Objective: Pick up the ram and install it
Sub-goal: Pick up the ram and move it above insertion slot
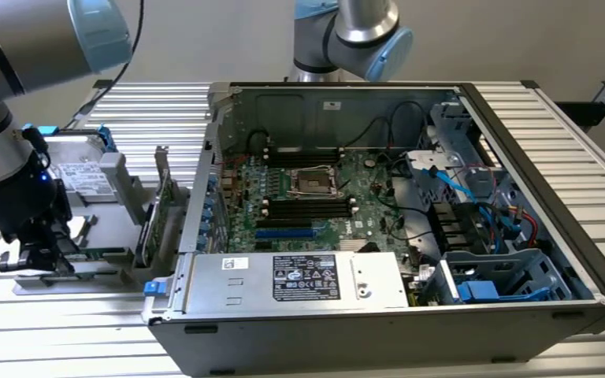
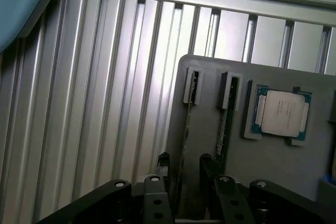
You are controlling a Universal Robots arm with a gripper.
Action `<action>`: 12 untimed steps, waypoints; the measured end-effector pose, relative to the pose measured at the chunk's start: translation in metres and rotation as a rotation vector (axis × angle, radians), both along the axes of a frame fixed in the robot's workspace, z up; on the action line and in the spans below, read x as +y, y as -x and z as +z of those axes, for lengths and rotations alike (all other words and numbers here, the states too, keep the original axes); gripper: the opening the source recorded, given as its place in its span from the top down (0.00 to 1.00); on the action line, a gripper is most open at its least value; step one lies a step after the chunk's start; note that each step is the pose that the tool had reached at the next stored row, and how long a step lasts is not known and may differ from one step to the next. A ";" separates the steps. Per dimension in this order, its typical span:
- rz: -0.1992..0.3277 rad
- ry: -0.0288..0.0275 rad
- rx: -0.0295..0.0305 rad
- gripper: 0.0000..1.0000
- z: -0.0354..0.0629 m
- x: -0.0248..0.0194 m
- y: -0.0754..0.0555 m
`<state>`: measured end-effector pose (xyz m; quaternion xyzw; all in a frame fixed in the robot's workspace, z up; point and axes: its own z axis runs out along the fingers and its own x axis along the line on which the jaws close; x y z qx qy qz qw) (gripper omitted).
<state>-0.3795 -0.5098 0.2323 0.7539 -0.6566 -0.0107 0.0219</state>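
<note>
**Ram** (image 2: 187, 114): found standing on edge in a grey tray (image 2: 273, 166), with its far end seated in a clip (image 2: 192, 85). It has not yet been lifted. A second stick (image 2: 224, 124) is held parallel beside it. That stick stands between the ram and a CPU (image 2: 283, 112), which lies in its own recess. The ram under inspection is therefore the stick farther from the CPU.

**Gripper** (image 2: 185, 165): released, with the jaws partly open. The ram is seen passing between the two fingers (image 2: 208, 167), one finger to each flat face. A gap is visible on both sides. No contact is noted and nothing is grasped.

**Relation governing the grasp:** the ram's long axis is laid along the tray and runs away from the gripper towards the clip. The closing line of the jaws is set across the board's thin dimension. The ram is judged roughly centred in the opening, with the second stick just outside one finger.

**Surroundings:** in the exterior view the arm is placed over the tray at that view's left, on a slatted table (image 1: 72, 339), well apart from the open case (image 1: 387, 331). Black slots (image 1: 305, 206) are seen on the board inside the case. Whether any is filled cannot be told. Installation is judged not begun.
</note>
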 end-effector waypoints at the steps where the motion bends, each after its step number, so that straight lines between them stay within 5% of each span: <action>1: 0.002 -0.0001 0.0000 0.64 -0.0018 -0.0005 0.000; 9: 0.005 -0.0026 -0.0001 0.64 -0.0163 -0.0025 0.000; 12: 0.005 -0.0081 -0.0001 0.64 -0.0219 -0.0025 0.000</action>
